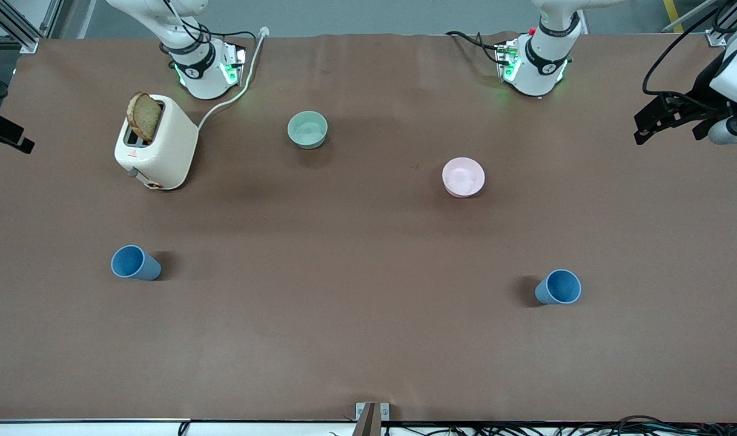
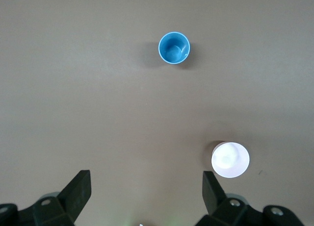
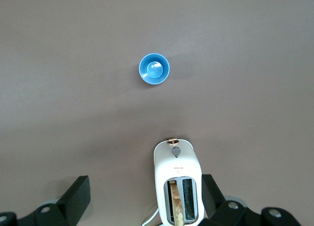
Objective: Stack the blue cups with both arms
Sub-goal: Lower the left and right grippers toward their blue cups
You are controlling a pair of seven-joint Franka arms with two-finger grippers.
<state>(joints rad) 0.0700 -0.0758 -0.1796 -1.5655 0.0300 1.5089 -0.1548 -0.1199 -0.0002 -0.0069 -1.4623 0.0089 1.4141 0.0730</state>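
blue cups: one [image 1: 135, 263] at right-arm end, one [image 1: 559, 287] at left-arm end, upright, well apart | bare tabletop [image 1: 344, 290] between | left claw [image 2: 144, 196] spread | right claw [image 3: 144, 196] spread

Two matte blue plastic tumblers, one toward the right arm's end [image 1: 135, 263] and one toward the left arm's end [image 1: 559, 287], stand out against a plain brown counter [image 1: 356, 339]. A pale green round bowl [image 1: 307, 129] and a pink round bowl [image 1: 463, 176] sit among them. A cream-white toaster [image 1: 157, 144] holds a brown slice of bread [image 1: 144, 117]. The white arms carry black joint bands; the black left end effector [image 2: 147, 199] and black right end effector [image 3: 145, 199] match them.
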